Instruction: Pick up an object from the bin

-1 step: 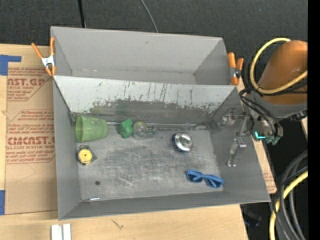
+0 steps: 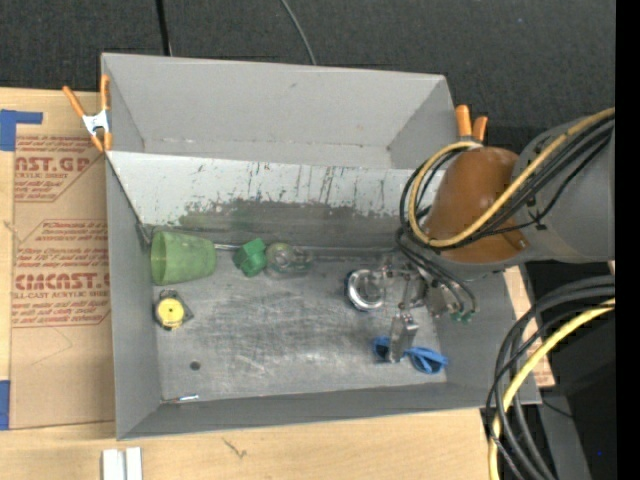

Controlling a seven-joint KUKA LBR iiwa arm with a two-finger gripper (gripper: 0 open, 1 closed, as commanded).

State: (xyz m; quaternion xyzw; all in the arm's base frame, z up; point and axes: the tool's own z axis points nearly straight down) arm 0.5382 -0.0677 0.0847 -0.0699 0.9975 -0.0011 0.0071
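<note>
My gripper [image 2: 404, 334] reaches down into the bin's right front part, its tip right at a small blue plastic thing [image 2: 428, 360] lying on the floor near the front wall. The blue thing sticks out on both sides of the tip. Just left of the gripper's body lies a shiny silver ring-shaped thing [image 2: 362, 291]. Whether the blue thing is touched or gripped is unclear.
A pale green cup [image 2: 182, 257] lies on its side at the left wall. A small green block [image 2: 250, 257] and a clear glass piece [image 2: 281, 259] lie beside it. A yellow round thing [image 2: 170, 312] sits at the left front. The arm and its cables hang over the right rim.
</note>
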